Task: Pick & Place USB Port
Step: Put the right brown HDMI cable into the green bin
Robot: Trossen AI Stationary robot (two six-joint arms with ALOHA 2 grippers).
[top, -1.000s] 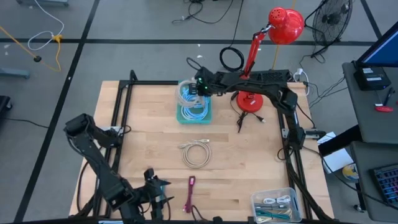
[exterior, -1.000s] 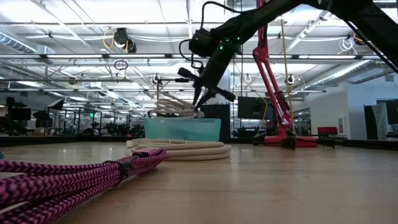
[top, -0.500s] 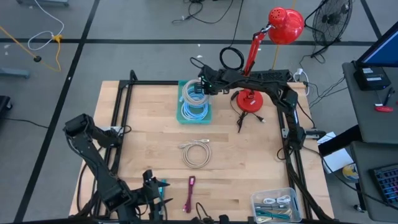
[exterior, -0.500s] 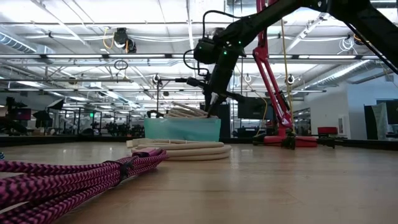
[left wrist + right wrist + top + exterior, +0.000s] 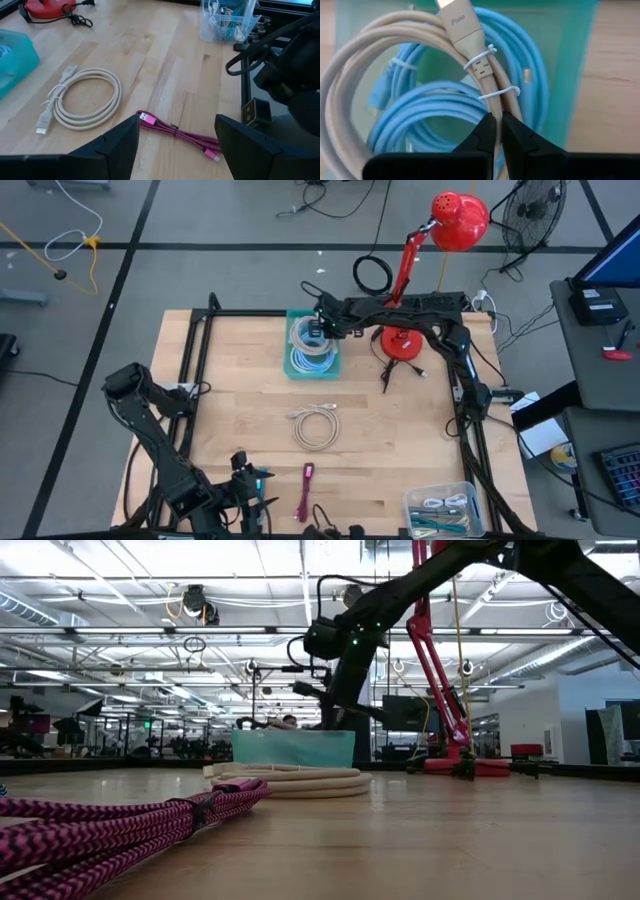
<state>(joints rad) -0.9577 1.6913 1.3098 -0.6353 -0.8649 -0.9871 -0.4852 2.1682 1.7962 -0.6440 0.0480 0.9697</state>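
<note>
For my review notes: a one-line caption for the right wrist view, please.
Right gripper shut on the beige cable, coiled over blue cables in the teal bin.

Surface [image 5: 400,440]: pale wood, light grain
Bin [image 5: 331,362]: translucent teal
Cables in bin [image 5: 440,120]: light blue coils; beige coil [image 5: 475,55] with white ties
Loose coil [image 5: 315,425]: beige
Braided cable [image 5: 177,134]: magenta and black weave
Lamp [image 5: 458,220]: red
Pincers: black

grey floor [image 5: 200,220] crossed by dark tape lines [image 5: 130,255], a standing fan [image 5: 530,215], ceiling lights [image 5: 120,635] overhead
</note>
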